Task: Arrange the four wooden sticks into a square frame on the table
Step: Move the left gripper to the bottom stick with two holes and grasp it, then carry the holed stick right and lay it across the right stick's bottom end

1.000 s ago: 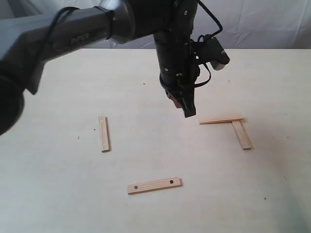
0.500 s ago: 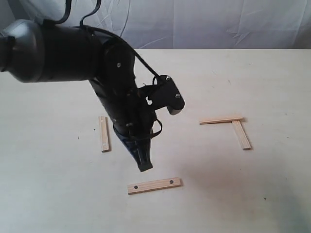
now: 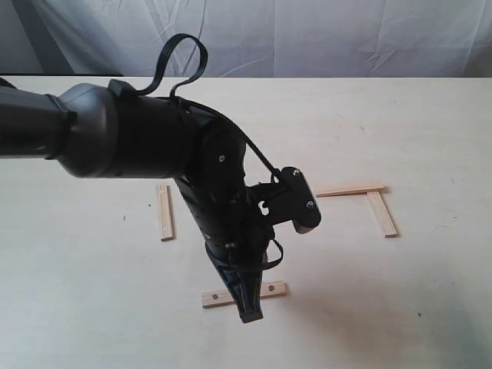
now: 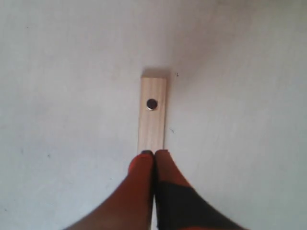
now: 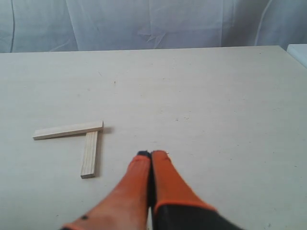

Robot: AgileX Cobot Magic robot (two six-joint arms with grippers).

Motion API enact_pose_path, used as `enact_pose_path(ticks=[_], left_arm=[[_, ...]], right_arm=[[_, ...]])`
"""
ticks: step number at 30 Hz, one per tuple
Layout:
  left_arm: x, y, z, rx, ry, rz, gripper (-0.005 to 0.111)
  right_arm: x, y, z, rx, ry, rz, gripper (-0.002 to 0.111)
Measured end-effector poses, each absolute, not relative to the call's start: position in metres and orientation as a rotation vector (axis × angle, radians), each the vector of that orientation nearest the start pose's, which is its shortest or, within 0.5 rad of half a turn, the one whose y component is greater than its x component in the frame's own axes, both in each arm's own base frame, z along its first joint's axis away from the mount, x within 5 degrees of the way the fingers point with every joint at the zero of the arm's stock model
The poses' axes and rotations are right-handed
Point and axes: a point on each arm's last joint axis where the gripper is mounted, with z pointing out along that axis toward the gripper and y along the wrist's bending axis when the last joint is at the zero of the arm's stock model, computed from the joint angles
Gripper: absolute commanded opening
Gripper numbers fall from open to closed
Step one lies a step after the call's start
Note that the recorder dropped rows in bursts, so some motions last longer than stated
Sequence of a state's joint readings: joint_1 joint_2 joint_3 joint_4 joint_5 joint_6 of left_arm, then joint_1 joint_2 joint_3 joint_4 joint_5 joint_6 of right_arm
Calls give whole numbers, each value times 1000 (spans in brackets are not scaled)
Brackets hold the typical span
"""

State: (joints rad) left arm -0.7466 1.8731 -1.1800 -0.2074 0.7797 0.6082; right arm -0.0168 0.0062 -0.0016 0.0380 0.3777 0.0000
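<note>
Task status: about half complete, judged from the present layout.

1. Placed parts. Two of the four wooden sticks form an L on the right of the table [image 3: 430, 123]. The far stick [image 3: 350, 189] lies left to right. The right stick [image 3: 382, 213] runs toward the near edge from its right end. The two meet at the far right corner. Whether one overlaps the other cannot be told.

2. Loose parts. The dotted stick [image 3: 273, 289] lies left to right on the near part of the table, well apart from the L. The left stick [image 3: 164, 211] lies near to far, on the left, apart from all the others. No square frame exists yet. Its near side and left side are missing.

3. Left gripper [image 4: 153, 153]. The left arm [image 3: 154, 146] reaches down over the dotted stick. The fingers are pressed together with nothing between them. Their tips sit over the middle of the stick, one dark dot showing beyond them. Contact with the wood cannot be confirmed.

4. Right gripper [image 5: 151, 154]. Its fingers are likewise closed and empty. It is held above bare table, with the L off to one side. It does not appear in the exterior view.

5. Remaining work, as a judgement. The dotted stick must go to the near end of the right stick. The left stick must then close the open side.
</note>
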Motion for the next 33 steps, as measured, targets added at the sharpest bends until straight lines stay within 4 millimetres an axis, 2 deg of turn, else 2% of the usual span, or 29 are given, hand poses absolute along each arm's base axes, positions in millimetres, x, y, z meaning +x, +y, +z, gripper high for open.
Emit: enact_pose_path(ticks=[4, 7, 22, 27, 33], left_arm=[[253, -252, 163, 1705, 2440, -253, 31], [253, -252, 159, 1715, 2448, -249, 43], [259, -252, 134, 1767, 2445, -177, 43], [259, -252, 124, 1784, 2464, -168, 38], [259, -252, 124, 1789, 2465, -165, 0]], right_arm=[[53, 0, 179, 39, 1865, 26, 0], [53, 0, 179, 39, 1865, 26, 0], [53, 0, 179, 39, 1865, 26, 0], [53, 0, 179, 39, 1865, 26, 0], [53, 0, 179, 39, 1865, 26, 0]])
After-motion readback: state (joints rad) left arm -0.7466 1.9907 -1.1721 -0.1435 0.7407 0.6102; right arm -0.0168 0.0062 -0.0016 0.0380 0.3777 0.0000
